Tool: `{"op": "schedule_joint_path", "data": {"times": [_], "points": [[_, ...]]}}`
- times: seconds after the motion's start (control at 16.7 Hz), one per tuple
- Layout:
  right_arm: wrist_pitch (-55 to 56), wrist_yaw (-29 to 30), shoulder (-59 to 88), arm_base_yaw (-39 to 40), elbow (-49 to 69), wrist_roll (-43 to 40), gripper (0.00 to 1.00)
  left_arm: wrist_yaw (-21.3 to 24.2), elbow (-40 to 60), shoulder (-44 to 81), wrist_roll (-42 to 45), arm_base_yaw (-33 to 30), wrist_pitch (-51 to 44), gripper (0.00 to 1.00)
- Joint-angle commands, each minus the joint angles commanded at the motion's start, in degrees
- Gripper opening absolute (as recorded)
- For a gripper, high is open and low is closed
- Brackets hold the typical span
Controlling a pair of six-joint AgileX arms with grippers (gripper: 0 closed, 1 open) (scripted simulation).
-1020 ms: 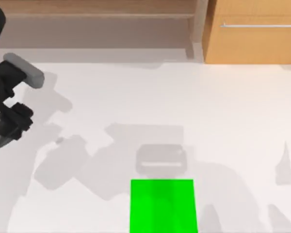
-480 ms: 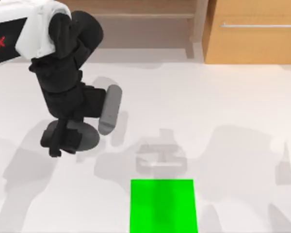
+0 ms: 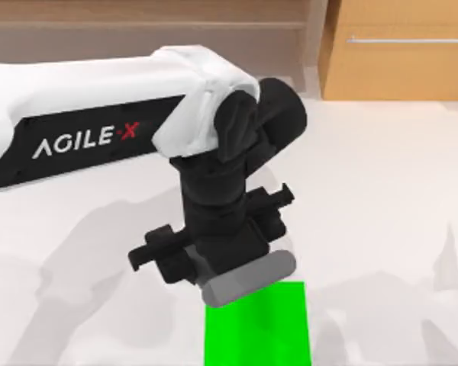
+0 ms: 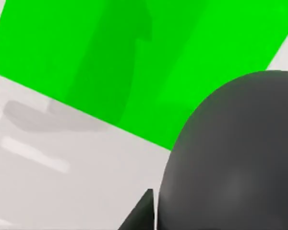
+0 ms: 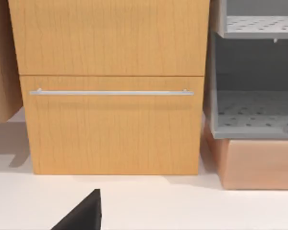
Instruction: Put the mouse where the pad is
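Observation:
My left arm reaches from the left across the table's middle. Its gripper (image 3: 217,263) points down over the far edge of the bright green pad (image 3: 256,328). In the left wrist view the dark grey, round-backed mouse (image 4: 235,153) sits close under the camera, held in the gripper. It hangs over the pad's (image 4: 110,62) edge and the white table beside it. From above, the gripper's black body hides the mouse. My right arm is parked off to the right, and a black part of its gripper (image 5: 81,215) shows in the right wrist view.
A wooden cabinet (image 3: 401,49) with a metal drawer handle stands at the back right, also in the right wrist view (image 5: 110,120). Beside it is a grey perforated shelf unit (image 5: 254,120). The white table (image 3: 382,191) lies bare to the right of the pad.
My left arm has swept from the far left to the middle, carrying the mouse. Its gripper now hangs over the pad's far edge.

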Motion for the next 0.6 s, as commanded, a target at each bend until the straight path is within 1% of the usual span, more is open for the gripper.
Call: {"op": "schedule_joint_path", "data": {"times": [0.18, 0.3, 0.42, 0.6], "points": [[0.0, 0.0, 0.0, 0.0, 0.0, 0.0, 1.0, 0.1, 0.3, 0.5, 9.8, -5.6, 0.5, 0.0], [0.0, 0.0, 0.0, 0.0, 0.0, 0.0, 1.0, 0.1, 0.5, 0.7, 14.2, -8.0, 0.7, 0.0], [0.0, 0.0, 0.0, 0.0, 0.0, 0.0, 1.0, 0.2, 0.5, 0.8, 16.3, -9.2, 0.9, 0.0], [0.0, 0.0, 0.0, 0.0, 0.0, 0.0, 1.0, 0.2, 0.5, 0.8, 16.4, -9.3, 0.9, 0.0]]}}
